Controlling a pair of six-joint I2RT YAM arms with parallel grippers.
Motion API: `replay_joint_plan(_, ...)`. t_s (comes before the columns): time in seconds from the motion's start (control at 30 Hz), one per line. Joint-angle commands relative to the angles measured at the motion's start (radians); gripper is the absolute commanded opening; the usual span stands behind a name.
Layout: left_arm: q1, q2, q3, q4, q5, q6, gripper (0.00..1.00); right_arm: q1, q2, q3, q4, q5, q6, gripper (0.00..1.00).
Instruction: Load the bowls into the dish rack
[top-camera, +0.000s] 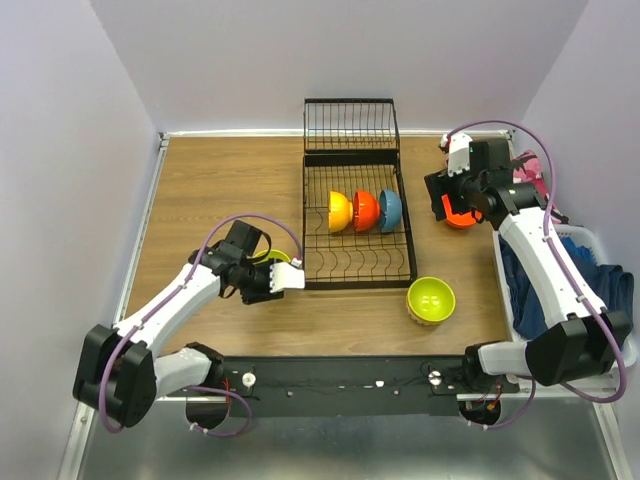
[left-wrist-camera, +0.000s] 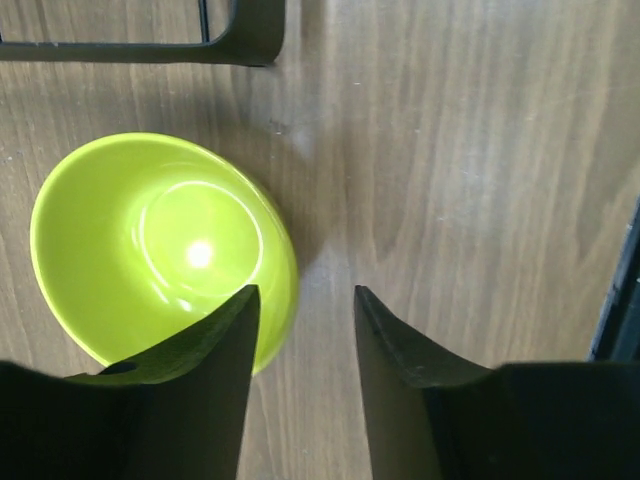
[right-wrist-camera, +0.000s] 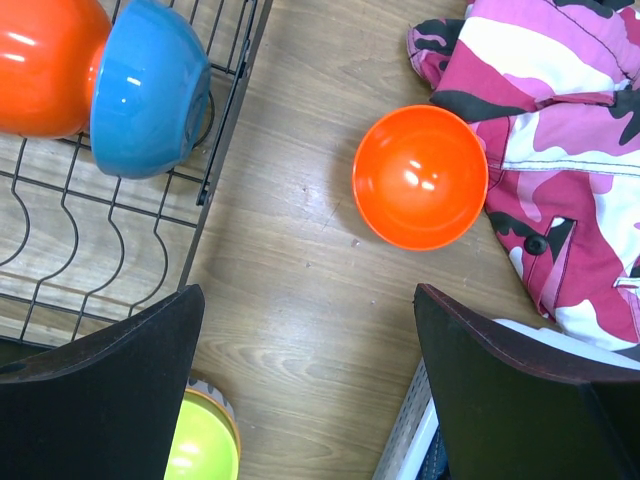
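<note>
The black wire dish rack (top-camera: 318, 240) stands mid-table with a yellow-orange bowl (top-camera: 339, 211), a red-orange bowl (top-camera: 365, 210) and a blue bowl (top-camera: 390, 210) on edge in its tines. My left gripper (top-camera: 290, 273) is just left of the rack over a lime green bowl (left-wrist-camera: 150, 240). It (left-wrist-camera: 306, 292) is partly open and closing, one finger (left-wrist-camera: 215, 380) inside the bowl's rim and the other on the table side, with wood showing in the gap. My right gripper (right-wrist-camera: 308, 295) hangs open above an orange bowl (right-wrist-camera: 420, 178) right of the rack. A second lime green bowl (top-camera: 431, 299) sits near the front.
A white laundry basket (top-camera: 503, 285) full of blue clothes stands along the right edge. A pink camouflage garment (right-wrist-camera: 545, 140) lies touching the orange bowl. The rack's taller wire section (top-camera: 350, 125) is at its far end. Walls close off the back and both sides.
</note>
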Motion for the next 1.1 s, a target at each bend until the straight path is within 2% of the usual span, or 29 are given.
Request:
replay_joint_plan(0.0, -0.006, 0.072, -0.016, 0.102, -0.063, -0.034, 0.4, 0.006, -0.021, -0.011, 0.023, -0.005, -0.008, 0.94)
replay_joint_plan(0.13, -0.006, 0.099, 0.007, 0.092, -0.053, -0.036, 0.25, 0.005, -0.021, -0.008, 0.025, 0.001, -0.008, 0.94)
replay_joint_plan(0.17, -0.006, 0.099, 0.017, 0.075, -0.05, -0.036, 0.16, 0.005, -0.021, -0.01, 0.025, 0.001, -0.009, 0.94)
replay_joint_plan(0.3, -0.004, 0.07, 0.037, 0.015, -0.041, -0.013, 0.0, 0.006, -0.024, -0.016, 0.031, 0.007, -0.011, 0.94)
replay_joint_plan(0.43, 0.032, -0.009, 0.117, -0.138, 0.009, 0.021, 0.0, 0.005, -0.024, -0.019, 0.027, 0.008, -0.011, 0.94)
replay_joint_plan(0.47, 0.037, -0.026, 0.178, -0.213, 0.041, 0.036, 0.0, 0.006, -0.023, -0.017, 0.028, 0.01, -0.011, 0.94)
replay_joint_plan(0.57, 0.045, -0.04, 0.32, -0.257, 0.093, -0.017, 0.0, 0.006, -0.01, -0.022, 0.034, 0.01, -0.012, 0.94)
replay_joint_plan(0.67, 0.081, 0.042, 0.436, -0.165, 0.228, -0.207, 0.0, 0.006, 0.008, -0.008, 0.036, 0.005, -0.009, 0.94)
replay_joint_plan(0.7, 0.092, 0.096, 0.454, -0.122, 0.312, -0.349, 0.0, 0.006, 0.022, -0.004, 0.036, 0.007, -0.008, 0.94)
replay_joint_plan(0.8, 0.149, 0.192, 0.487, 0.108, 0.438, -0.583, 0.0, 0.006, 0.046, 0.022, 0.033, 0.01, -0.008, 0.94)
replay_joint_plan(0.83, 0.166, 0.217, 0.487, 0.171, 0.537, -0.751, 0.0, 0.006, 0.06, 0.029, 0.031, 0.01, -0.008, 0.94)
replay_joint_plan(0.9, 0.207, 0.288, 0.467, 0.398, 0.617, -0.941, 0.0, 0.005, 0.072, 0.047, 0.027, 0.019, -0.006, 0.94)
replay_joint_plan(0.93, 0.218, 0.309, 0.452, 0.488, 0.681, -1.172, 0.0, 0.005, 0.083, 0.052, 0.025, 0.021, -0.008, 0.94)
replay_joint_plan(0.97, 0.226, 0.331, 0.406, 0.705, 0.702, -1.279, 0.0, 0.005, 0.086, 0.055, 0.025, 0.024, -0.006, 0.94)
replay_joint_plan(1.03, 0.247, 0.383, 0.338, 0.991, 0.731, -1.536, 0.0, 0.005, 0.092, 0.059, 0.023, 0.03, -0.008, 0.94)
replay_joint_plan(1.07, 0.252, 0.404, 0.291, 1.253, 0.737, -1.762, 0.0, 0.006, 0.097, 0.059, 0.025, 0.036, -0.009, 0.94)
